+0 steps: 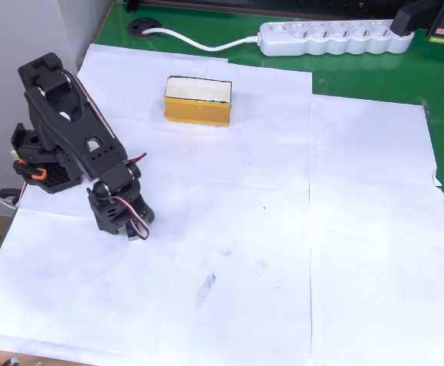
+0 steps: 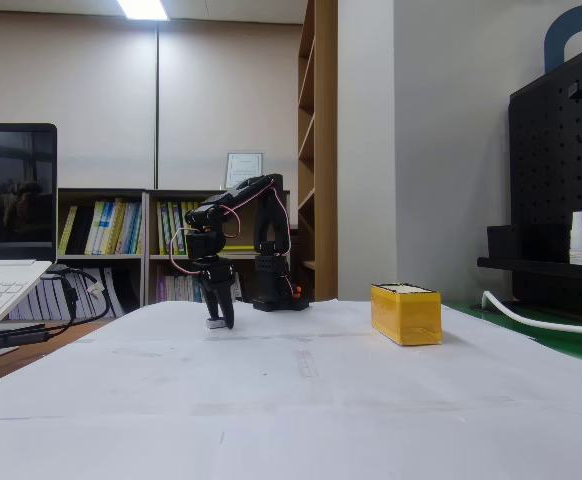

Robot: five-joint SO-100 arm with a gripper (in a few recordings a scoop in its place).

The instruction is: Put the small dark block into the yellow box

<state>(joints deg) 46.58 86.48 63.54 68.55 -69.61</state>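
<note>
Low over paper, gripper (image 2: 217, 318) nipping small dark block (image 2: 215, 323) — yellow box (image 2: 405, 313) well apart.

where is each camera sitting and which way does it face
Overhead view: sits above the table looking down on the white paper; shows the black arm, its gripper lowered to the paper, the yellow box and power strip.
Fixed view: sits low at table height, looking level across the paper toward bookshelves; shows the arm side-on, gripper at the small dark block.
Shared: the arm, gripper, yellow box and paper.
</note>
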